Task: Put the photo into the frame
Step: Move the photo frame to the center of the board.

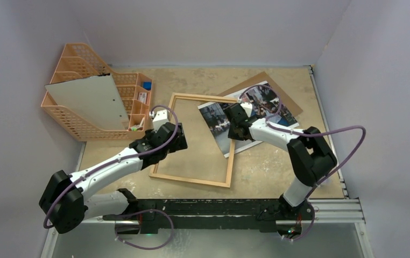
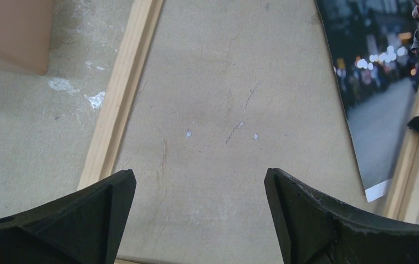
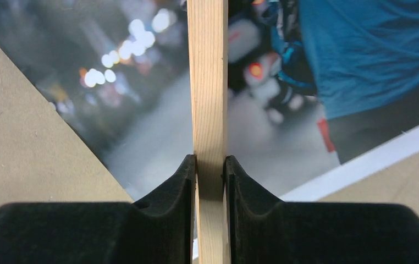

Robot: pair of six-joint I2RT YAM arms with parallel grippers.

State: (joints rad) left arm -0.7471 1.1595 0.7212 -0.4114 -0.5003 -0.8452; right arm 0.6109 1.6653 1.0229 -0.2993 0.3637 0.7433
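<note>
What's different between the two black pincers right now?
The left pincer gapes wide and holds nothing; the right pincer is shut on the frame, on its wooden edge. The left one hangs over the frame's middle, the right one over the photo. Both are black and two-fingered.

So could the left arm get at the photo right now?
Probably: the open left gripper hovers over the frame, nothing between it and the photo, though the frame's rail lies across it.
</note>
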